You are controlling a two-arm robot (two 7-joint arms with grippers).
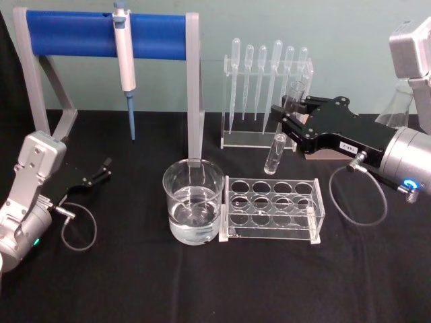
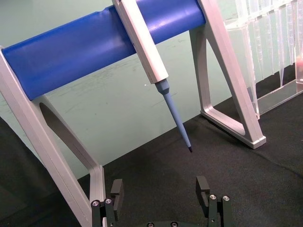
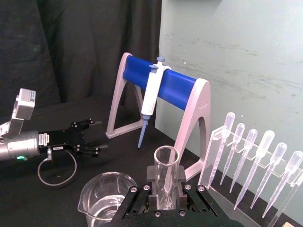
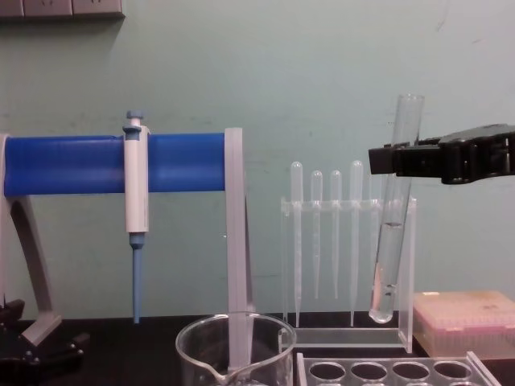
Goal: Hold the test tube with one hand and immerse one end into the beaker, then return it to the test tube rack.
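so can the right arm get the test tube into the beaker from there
Probably yes: the right gripper holds the test tube nearly upright, higher than the rack, and the open beaker stands just left of it with nothing between. The left gripper sits parked far off.

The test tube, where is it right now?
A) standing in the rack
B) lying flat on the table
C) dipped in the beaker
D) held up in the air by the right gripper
D: the right gripper is shut on the test tube, and its rounded bottom hangs in the air, touching neither the rack nor the beaker.
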